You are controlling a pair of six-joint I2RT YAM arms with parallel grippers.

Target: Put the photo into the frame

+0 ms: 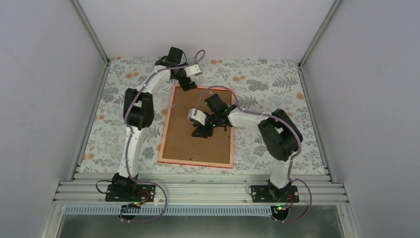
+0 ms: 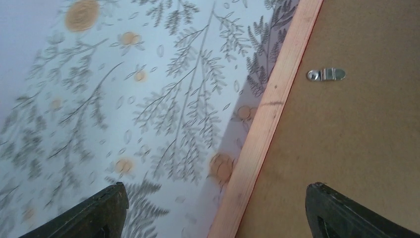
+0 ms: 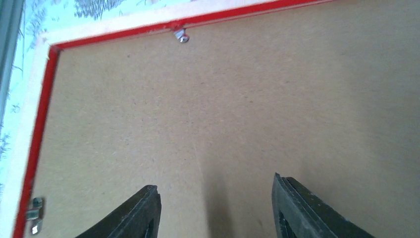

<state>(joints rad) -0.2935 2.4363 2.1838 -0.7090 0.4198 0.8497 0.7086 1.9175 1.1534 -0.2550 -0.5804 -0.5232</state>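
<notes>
On the desk (image 1: pixel 267 84) the frame (image 1: pixel 166 124) lies face down, its pale orange-pink back up, with a brown board (image 1: pixel 188 144) filling the opening. No photo shows in any view. It may lie under the board, but that cannot be told.

Small metal clips sit along the inner edge: one near the left claw (image 2: pixel 326 74), its tab lying flat across the board, one at the red lip (image 3: pixel 180 35), and one low at the left of the right wrist view (image 3: pixel 34 208). Whether each one locks the board is hard to read.

The left claw (image 1: pixel 187 83) hangs at the frame's far left corner, released, its jaws wide and astride the rim with nothing between them. The right claw (image 1: pixel 203 130) hovers just above the middle of the board, also released and empty.

I judge the step to be seating and securing the board. To do it well, the right claw should press straight down with flat fingertips so the board does not tip or slide. The left should steady the rim without dragging the frame across the cloth. Each clip then wants a slow sideways push, with care that the tip does not skid off so small a tab.
</notes>
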